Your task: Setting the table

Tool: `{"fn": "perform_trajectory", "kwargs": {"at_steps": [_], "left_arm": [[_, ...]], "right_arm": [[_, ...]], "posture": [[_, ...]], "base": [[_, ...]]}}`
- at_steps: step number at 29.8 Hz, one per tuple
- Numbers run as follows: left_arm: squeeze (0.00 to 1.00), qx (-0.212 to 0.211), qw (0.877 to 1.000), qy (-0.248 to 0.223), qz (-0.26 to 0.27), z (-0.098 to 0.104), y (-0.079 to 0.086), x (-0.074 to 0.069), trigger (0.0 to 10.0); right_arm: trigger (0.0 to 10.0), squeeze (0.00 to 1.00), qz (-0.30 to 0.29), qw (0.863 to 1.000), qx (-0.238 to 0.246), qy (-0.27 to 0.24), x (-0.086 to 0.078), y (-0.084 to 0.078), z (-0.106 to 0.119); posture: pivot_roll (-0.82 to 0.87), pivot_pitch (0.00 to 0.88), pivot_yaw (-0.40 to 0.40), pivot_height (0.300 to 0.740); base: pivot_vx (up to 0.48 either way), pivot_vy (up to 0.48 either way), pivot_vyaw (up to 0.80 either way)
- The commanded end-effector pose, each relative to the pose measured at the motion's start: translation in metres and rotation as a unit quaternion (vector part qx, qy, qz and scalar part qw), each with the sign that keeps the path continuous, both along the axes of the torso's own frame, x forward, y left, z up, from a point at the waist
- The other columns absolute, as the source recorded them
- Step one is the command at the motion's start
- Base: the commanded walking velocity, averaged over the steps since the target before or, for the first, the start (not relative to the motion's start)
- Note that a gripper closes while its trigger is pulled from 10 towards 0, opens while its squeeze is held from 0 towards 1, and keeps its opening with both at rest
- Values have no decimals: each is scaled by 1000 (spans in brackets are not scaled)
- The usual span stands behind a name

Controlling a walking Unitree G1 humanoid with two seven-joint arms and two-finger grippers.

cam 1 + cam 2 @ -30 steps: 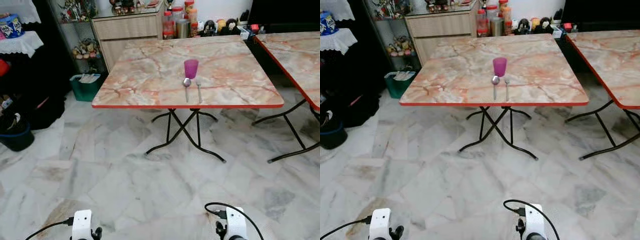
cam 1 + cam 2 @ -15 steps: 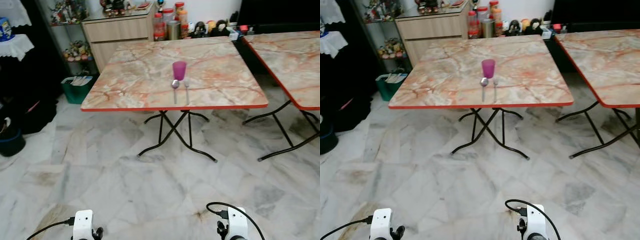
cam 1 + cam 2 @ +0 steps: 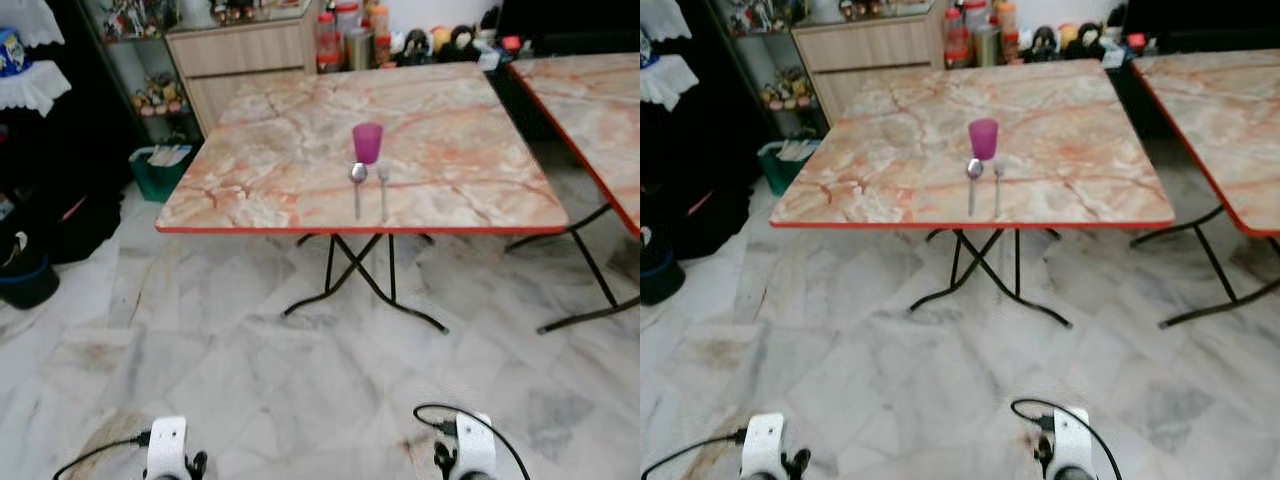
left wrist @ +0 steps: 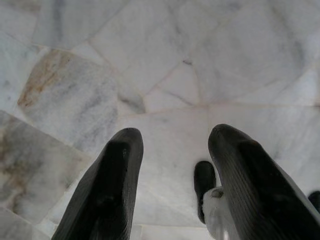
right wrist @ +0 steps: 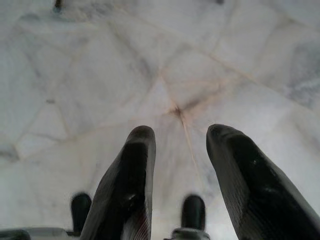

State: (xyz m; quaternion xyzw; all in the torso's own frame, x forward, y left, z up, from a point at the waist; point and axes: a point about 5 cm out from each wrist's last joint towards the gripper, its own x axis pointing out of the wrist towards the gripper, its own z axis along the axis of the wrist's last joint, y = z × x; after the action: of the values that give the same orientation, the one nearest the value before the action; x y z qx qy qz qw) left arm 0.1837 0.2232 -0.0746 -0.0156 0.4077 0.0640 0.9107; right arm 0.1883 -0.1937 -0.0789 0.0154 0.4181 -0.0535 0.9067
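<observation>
Table (image 3: 300, 200): marble top, ahead.
Cup (image 3: 367, 142): purple, upright – spoon (image 3: 357, 184) and fork (image 3: 383, 186) just before it.
Left gripper (image 4: 172, 145): fingers apart, empty, over floor (image 3: 250, 350).
Right gripper (image 5: 179, 142): likewise – parted, empty.

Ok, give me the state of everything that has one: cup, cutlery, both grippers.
Cup: upright on the table.
Spoon: lying flat, bowl towards the cup.
Fork: lying flat beside the spoon.
Left gripper: open, holding nothing, over the floor.
Right gripper: open, holding nothing, over the floor.
</observation>
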Motion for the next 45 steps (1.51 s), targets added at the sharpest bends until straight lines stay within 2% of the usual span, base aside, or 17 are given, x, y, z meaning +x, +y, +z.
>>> {"fn": "perform_trajectory", "kwargs": {"at_steps": [1, 33, 45], "left_arm": [[0, 3, 1000, -5, -1, 2, 0, 4, 10000], [0, -2, 1000, -5, 7, 1, -2, 3, 10000], [0, 1, 1000, 0, 1, 0, -2, 0, 10000]], "right_arm": [[10000, 0, -7, 1000, 3, 1, -2, 0, -1], [10000, 0, -5, 1000, -4, 2, -1, -7, 1], [10000, 0, -2, 1000, -4, 4, -3, -6, 0]], "posture": [[79, 0, 116, 740], [80, 0, 90, 740], [66, 0, 95, 740]], "base": [[458, 0, 0], [354, 0, 0], [41, 0, 0]]}}
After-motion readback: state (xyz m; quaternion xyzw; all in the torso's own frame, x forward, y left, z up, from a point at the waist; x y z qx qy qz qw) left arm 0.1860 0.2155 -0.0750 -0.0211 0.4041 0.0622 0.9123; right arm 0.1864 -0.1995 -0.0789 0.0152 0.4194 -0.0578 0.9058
